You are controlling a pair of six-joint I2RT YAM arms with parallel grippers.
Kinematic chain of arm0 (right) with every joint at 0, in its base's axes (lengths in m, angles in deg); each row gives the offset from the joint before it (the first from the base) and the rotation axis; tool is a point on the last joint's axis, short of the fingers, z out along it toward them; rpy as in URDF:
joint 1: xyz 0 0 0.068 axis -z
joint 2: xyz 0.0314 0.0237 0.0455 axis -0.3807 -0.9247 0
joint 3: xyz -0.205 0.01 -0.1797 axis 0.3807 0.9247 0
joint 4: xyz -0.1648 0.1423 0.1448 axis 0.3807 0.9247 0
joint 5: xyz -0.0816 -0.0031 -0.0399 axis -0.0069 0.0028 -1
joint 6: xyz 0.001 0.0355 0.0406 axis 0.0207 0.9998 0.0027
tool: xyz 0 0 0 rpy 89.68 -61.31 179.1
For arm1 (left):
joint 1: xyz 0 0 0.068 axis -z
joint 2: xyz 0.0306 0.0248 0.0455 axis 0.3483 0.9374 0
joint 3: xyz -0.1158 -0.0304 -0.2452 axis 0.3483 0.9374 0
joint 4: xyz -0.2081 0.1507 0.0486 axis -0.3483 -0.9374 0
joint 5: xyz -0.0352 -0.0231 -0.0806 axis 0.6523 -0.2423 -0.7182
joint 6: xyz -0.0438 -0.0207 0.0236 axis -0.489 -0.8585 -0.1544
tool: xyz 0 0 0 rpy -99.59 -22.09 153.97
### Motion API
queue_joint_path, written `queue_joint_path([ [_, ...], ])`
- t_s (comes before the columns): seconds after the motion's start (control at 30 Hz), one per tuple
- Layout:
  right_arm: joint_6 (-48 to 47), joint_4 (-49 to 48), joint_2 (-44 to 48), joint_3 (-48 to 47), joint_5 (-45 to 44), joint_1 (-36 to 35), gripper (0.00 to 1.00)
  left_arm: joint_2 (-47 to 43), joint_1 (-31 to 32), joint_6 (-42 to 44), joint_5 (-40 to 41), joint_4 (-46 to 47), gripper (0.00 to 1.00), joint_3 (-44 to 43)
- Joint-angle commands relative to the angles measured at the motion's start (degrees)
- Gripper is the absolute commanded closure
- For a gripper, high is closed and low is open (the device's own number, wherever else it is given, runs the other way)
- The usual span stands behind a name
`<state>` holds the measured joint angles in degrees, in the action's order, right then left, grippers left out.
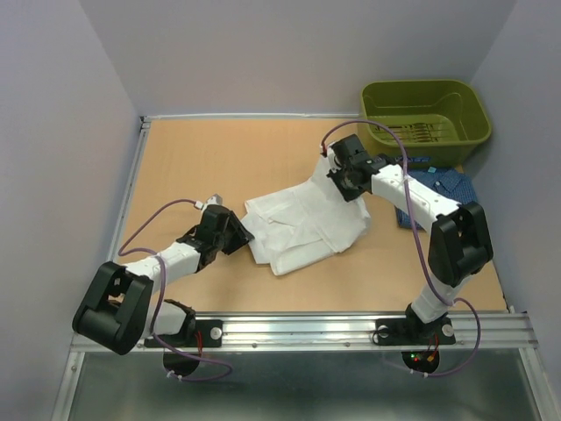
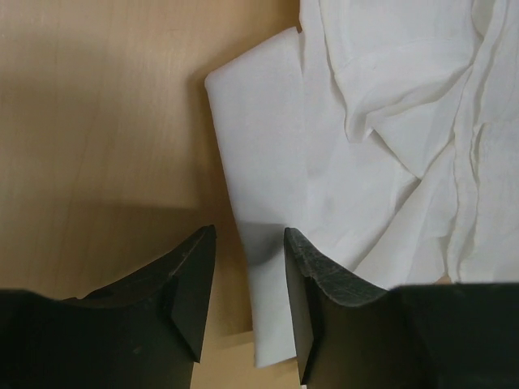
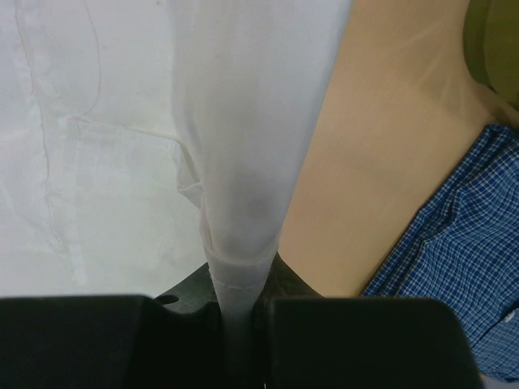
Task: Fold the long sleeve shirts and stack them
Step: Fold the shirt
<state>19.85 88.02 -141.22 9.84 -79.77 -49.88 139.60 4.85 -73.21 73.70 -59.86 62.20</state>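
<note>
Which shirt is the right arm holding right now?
The white shirt, mid-table: its cloth is pinched in the right jaws. The blue checked shirt lies ungripped.

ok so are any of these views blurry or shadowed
top external: even light, sharp, soft shadows only; left wrist: the left tool throws a grey shadow over the plain white cloth shirt and tan wooden table; right wrist: the white fold pinched in the right tool is blurred near the lens, the dark blue checked shirt is sharp
</note>
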Motion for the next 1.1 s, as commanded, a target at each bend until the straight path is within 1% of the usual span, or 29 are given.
queue_joint_path([
  [0.0,-1.0,0.0,0.6,-5.1,-6.1,-1.8,0.95,-0.2,-0.4,-1.3,0.1,5.4,0.53,1.7],
  [0.2,-0.8,0.3,0.0,-5.3,-9.7,-4.0,0.95,1.1,-0.3,-3.0,-2.4,11.8,0.6,4.2],
  [0.33,0.4,0.3,-0.4,-5.4,-12.3,-6.3,0.95,3.5,-0.3,-3.4,-4.3,14.2,0.66,4.7],
  [0.37,1.2,0.3,-0.4,-5.6,-13.1,-6.8,0.94,4.3,-0.3,-3.8,-4.5,15.0,0.74,4.8],
  [0.43,1.8,0.3,-0.6,-5.6,-15.6,-8.5,0.94,4.8,-0.3,-4.0,-5.1,15.9,0.81,5.1],
  [0.47,2.1,0.3,-0.6,-5.9,-16.6,-9.3,0.93,5.1,-0.3,-4.1,-5.4,16.2,0.87,5.2],
  [0.5,2.6,0.4,-0.6,-6.1,-19.3,-10.0,0.93,5.1,-0.3,-4.2,-5.6,16.6,0.9,5.2],
  [0.53,3.4,0.4,-0.8,-6.4,-20.8,-11.7,0.93,5.0,-0.3,-4.2,-5.9,16.8,0.97,5.2],
  [0.57,3.4,0.4,-1.0,-6.6,-21.9,-12.4,0.93,4.7,-0.3,-4.2,-6.0,16.8,0.99,5.2],
  [0.67,5.4,0.4,-1.4,-6.7,-25.9,-15.5,0.92,3.8,-0.3,-4.2,-6.0,16.9,1.0,5.5],
  [0.83,8.8,1.1,-4.8,-7.1,-32.2,-20.9,0.91,1.9,-0.3,-4.8,-5.7,16.9,1.0,6.5],
  [0.9,10.6,1.7,-7.0,-8.0,-37.0,-22.6,0.91,1.0,-0.2,-5.1,-5.9,16.8,1.0,7.0],
  [1.07,13.0,3.8,-11.0,-11.6,-43.1,-23.7,0.91,-0.8,-0.2,-5.5,-6.0,16.9,1.0,7.9],
])
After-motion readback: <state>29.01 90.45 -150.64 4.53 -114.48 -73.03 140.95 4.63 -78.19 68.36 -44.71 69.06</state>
